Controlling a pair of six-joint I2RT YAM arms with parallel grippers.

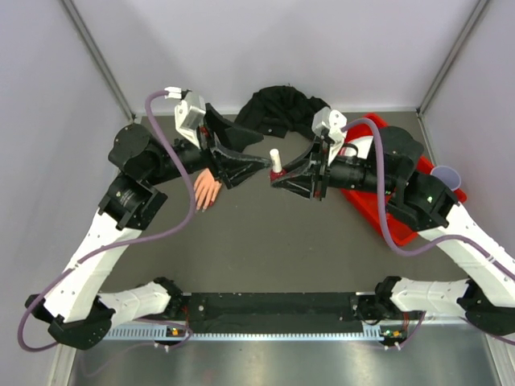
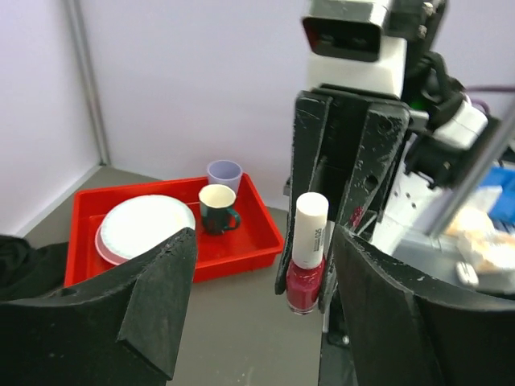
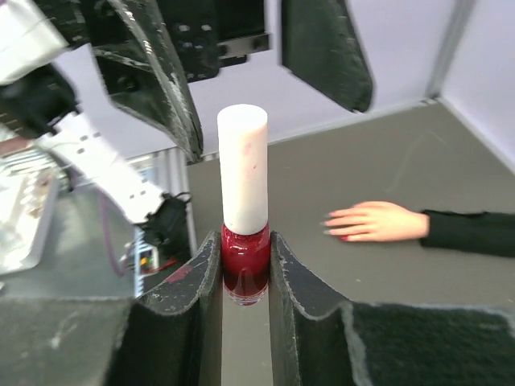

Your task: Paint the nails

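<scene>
1. The nails (image 3: 330, 224), tiny and rigid, lie on the mannequin hand (image 3: 376, 221) resting on the table (image 3: 451, 161); they likely want light strokes.
2. The polish bottle (image 3: 245, 273), probably light and slick, is clamped by the right gripper (image 3: 245, 239); its cap (image 3: 243, 169) is free.
3. The left gripper (image 2: 264, 235) gapes beside the cap.

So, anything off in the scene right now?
Nothing spilled or damaged. The polish bottle sits capped in the shut right gripper, left gripper open close by. Only the black cloth bunched at the back looks untidy.
</scene>
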